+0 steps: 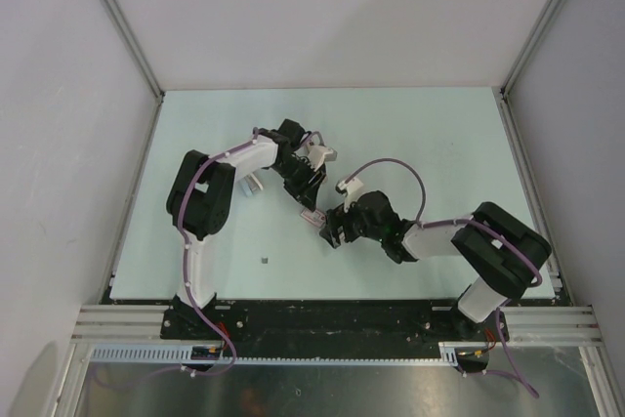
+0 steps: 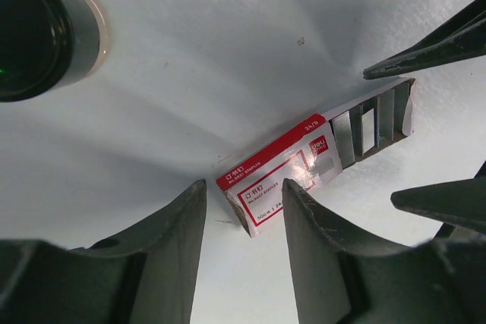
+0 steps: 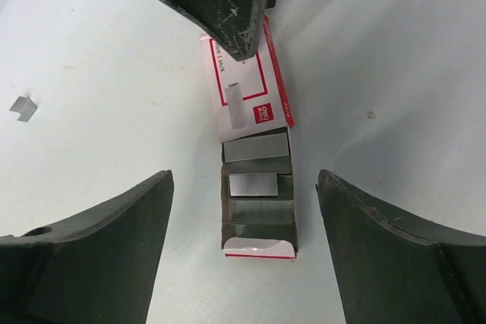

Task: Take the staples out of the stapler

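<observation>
Right wrist view: a red-and-white staple box (image 3: 247, 89) is seen lying on the counter (image 3: 395, 51) at the centre of the frame. Its tray (image 3: 258, 221) is drawn out toward the bottom, so that the staple strips (image 3: 257, 147) are exposed. The right hand (image 3: 243, 180) is set astride the tray with its fingers wide apart and a gap on either side; nothing is held. A finger of the left hand (image 2: 244, 184) is laid over the sleeve from the top of the frame, probably to pin it while the tray is worked. That hand's fingers are partly spread and not clamped, and real contact cannot be confirmed. A loose staple (image 3: 23, 108) is seen at the left edge. No stapler can be made out in any view. A dark cylinder (image 2: 38, 28), cut off at the upper left of the left wrist view, cannot be identified.
</observation>
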`<state>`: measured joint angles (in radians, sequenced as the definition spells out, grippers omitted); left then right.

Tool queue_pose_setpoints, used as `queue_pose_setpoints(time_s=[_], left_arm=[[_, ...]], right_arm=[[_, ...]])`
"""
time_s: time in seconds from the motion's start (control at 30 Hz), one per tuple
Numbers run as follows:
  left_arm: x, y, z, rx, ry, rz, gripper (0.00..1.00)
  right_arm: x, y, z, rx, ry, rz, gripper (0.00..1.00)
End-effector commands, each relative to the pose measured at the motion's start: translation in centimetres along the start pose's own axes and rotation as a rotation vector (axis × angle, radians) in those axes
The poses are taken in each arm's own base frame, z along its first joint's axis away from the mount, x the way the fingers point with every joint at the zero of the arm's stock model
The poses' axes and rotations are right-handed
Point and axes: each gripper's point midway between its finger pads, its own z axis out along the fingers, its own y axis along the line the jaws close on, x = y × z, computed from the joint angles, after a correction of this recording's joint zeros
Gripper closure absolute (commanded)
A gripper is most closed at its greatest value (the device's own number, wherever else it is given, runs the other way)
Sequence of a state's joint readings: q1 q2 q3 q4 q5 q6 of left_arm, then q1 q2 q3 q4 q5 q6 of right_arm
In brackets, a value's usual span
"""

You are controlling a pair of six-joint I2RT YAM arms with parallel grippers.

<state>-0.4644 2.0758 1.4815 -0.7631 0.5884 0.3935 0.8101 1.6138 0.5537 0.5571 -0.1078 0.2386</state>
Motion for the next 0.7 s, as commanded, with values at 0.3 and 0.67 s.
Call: queue_pose_setpoints(time_s=[0.3,0.67], left_arm=[[-1.1,-0.1,-0.6,-0.010,-0.022,0.053,0.49],[-1.6,-0.5,-5.6,-0.056,-0.070,0.330,0.10]], right_arm=[[-0.3,-0.5,2.0,0.073,0.047,-0.186,0.22],[1.7,-0.4,1.4,0.096,0.132,-0.189,0.36]])
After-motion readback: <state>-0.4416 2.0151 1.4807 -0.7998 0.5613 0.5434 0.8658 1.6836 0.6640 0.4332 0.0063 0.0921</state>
